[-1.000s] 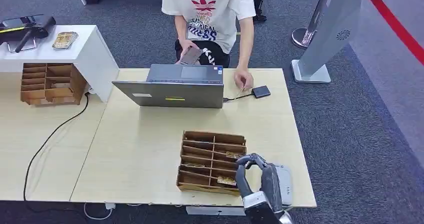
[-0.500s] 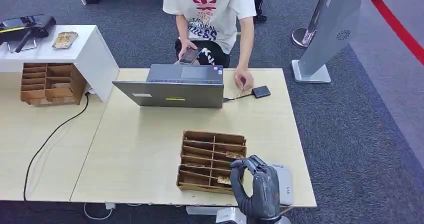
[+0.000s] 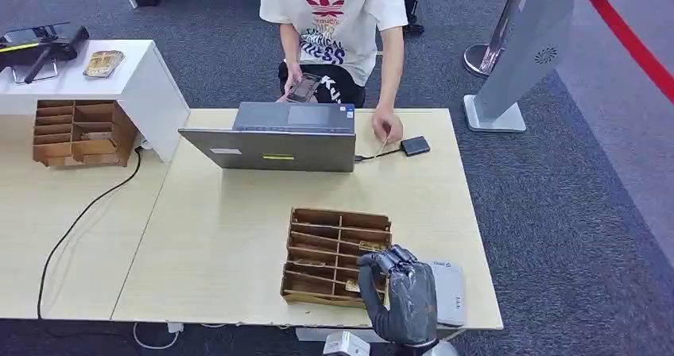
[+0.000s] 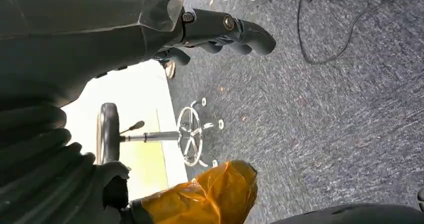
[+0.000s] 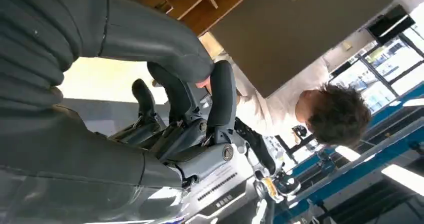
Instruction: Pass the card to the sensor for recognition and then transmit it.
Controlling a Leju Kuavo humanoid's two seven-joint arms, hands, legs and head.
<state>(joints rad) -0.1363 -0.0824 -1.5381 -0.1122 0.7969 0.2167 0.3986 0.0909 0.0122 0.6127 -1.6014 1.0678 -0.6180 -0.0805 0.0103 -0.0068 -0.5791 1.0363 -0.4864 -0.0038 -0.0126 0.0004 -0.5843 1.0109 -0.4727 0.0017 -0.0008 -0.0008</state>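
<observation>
A wooden card organizer (image 3: 326, 237) sits near the table's front edge, with cards in two of its right-hand slots (image 3: 371, 246). My right hand (image 3: 395, 292) hovers over its near right corner, dark fingers curled downward above the slots, holding nothing. From the right wrist view the right hand (image 5: 190, 114) has thumb and index fingertips nearly touching with nothing between them, the organizer (image 5: 190, 4) beyond. A small black sensor (image 3: 414, 145) lies at the far right, cabled to the laptop (image 3: 274, 149). My left hand (image 4: 200, 31) hangs over the carpet, holding nothing.
A person (image 3: 334, 22) sits behind the laptop, holding a phone, one hand by the sensor's cable. A grey flat device (image 3: 449, 288) lies right of my right hand. A second organizer (image 3: 75, 133) stands on the left table. A cable (image 3: 79, 213) runs across it.
My right hand has shifted left and turned over the organizer's near right corner, and its silver forearm has dropped below the picture's edge. The person's phone has moved slightly.
</observation>
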